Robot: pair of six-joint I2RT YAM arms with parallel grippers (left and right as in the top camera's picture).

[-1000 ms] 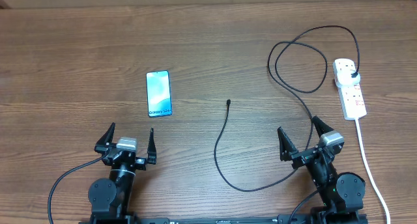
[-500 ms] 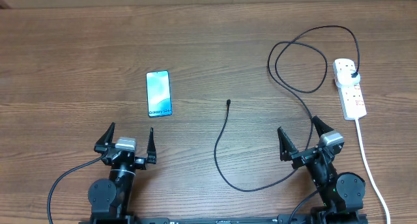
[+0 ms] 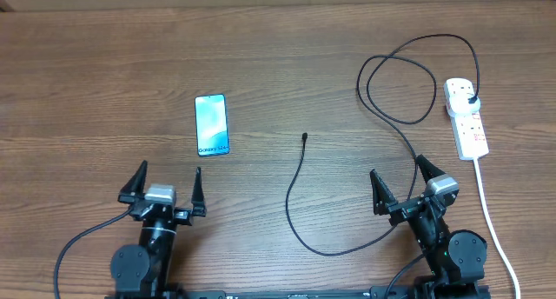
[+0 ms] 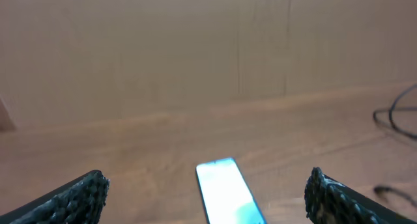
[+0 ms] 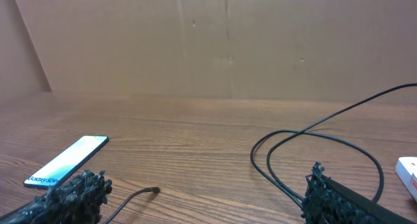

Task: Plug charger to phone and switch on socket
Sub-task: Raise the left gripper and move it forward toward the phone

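The left gripper (image 3: 170, 169) and right gripper (image 3: 397, 167) are held wide open, empty. The phone (image 3: 212, 124) is laid ahead of the left gripper, its near end cut off in the left wrist view. The charger (image 3: 305, 138) is plugged into the socket (image 3: 466, 118) at far right; switch positions cannot be made out.

The overhead camera looks down at a slant on the brown wooden worktop (image 3: 278, 56). Both wrist cameras sit low, facing the far wall (image 5: 228, 42), and share the slim blue-screened phone (image 4: 227, 193).
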